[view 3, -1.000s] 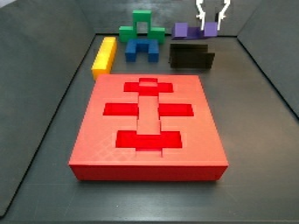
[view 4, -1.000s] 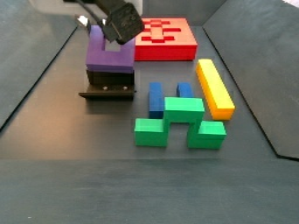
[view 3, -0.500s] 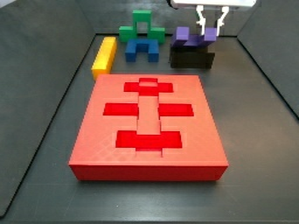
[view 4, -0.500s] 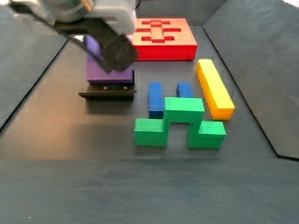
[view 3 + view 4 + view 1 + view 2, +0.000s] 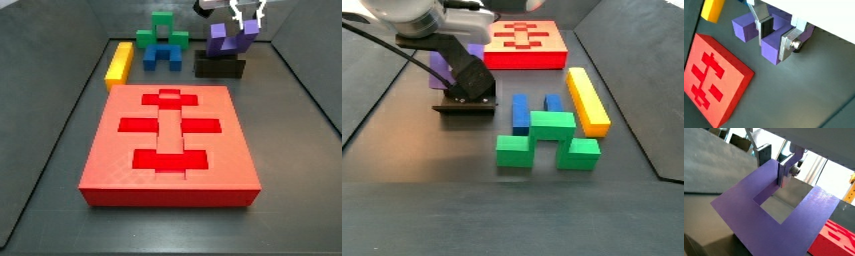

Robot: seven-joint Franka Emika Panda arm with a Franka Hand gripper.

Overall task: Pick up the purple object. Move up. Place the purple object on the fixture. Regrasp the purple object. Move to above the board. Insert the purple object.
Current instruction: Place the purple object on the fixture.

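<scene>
Purple object (image 5: 225,38) ×1 (tilted) | end effector (image 5: 246,20) clamped on it | above fixture (image 5: 219,66) ×1

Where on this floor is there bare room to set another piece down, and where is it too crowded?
Bare floor lies in front of the board and along its sides. It is crowded at the far end: yellow bar, green block, blue block, and the fixture, where the gripper grips the purple object.
</scene>
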